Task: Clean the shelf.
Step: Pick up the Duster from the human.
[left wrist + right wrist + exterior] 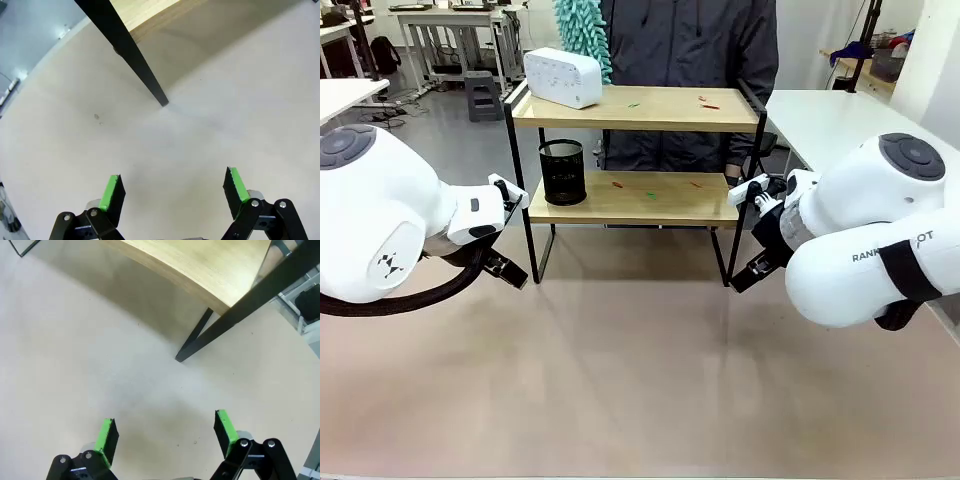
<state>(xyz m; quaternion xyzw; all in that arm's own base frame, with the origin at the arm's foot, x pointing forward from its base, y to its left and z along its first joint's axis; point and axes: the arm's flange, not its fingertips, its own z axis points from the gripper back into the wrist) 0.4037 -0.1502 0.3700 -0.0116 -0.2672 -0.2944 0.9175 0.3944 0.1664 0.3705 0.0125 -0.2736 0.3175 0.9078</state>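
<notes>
Coloured scraps (708,103) litter both boards of the shelf (650,110), so cleaning looks unstarted. The left gripper (173,180) and right gripper (164,420) hover, fingers spread.

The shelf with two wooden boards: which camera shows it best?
The front view: the whole shelf stands there, both boards and frame. The wrist views each catch a black leg and part of one board.

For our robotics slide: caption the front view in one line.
Left gripper and right gripper flank the scrap-littered shelf, which holds a white box and black mesh cup.
</notes>
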